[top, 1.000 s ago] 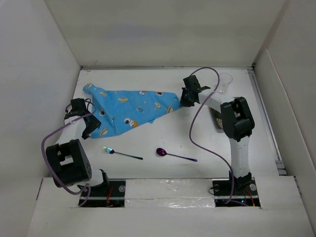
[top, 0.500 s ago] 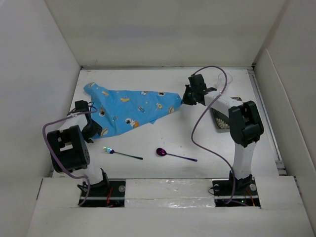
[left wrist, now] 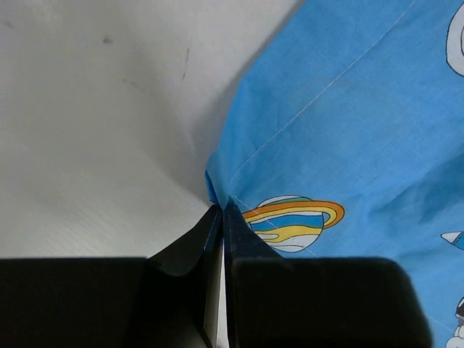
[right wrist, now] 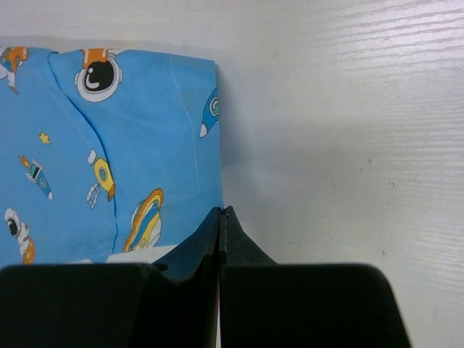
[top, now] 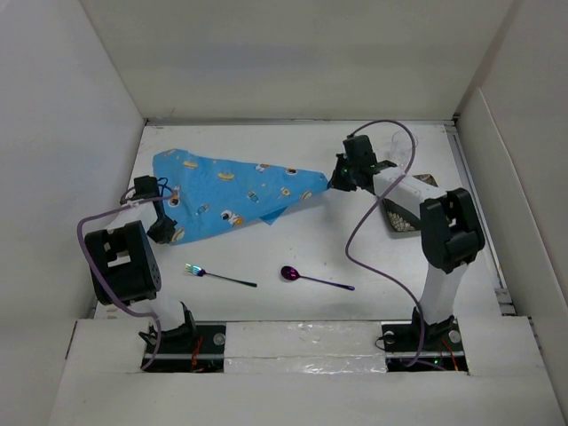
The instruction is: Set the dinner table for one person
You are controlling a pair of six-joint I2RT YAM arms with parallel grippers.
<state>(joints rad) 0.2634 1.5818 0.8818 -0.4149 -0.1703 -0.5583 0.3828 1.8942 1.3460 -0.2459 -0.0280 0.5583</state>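
A bare strip of the flat matte white tabletop [top: 311,232] runs between the spread blue cartoon-print cloth [top: 235,191] at the back and the thin iridescent metal fork [top: 219,276] and purple metal spoon [top: 315,279] in front, and tall white wall panels [top: 71,133] close both sides.

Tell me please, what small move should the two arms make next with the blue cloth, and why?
Probably draw the two pinched corners away from each other. The left gripper and right gripper are each shut on a corner of the blue cloth mat, yet it lies creased, with a fold near its right end.
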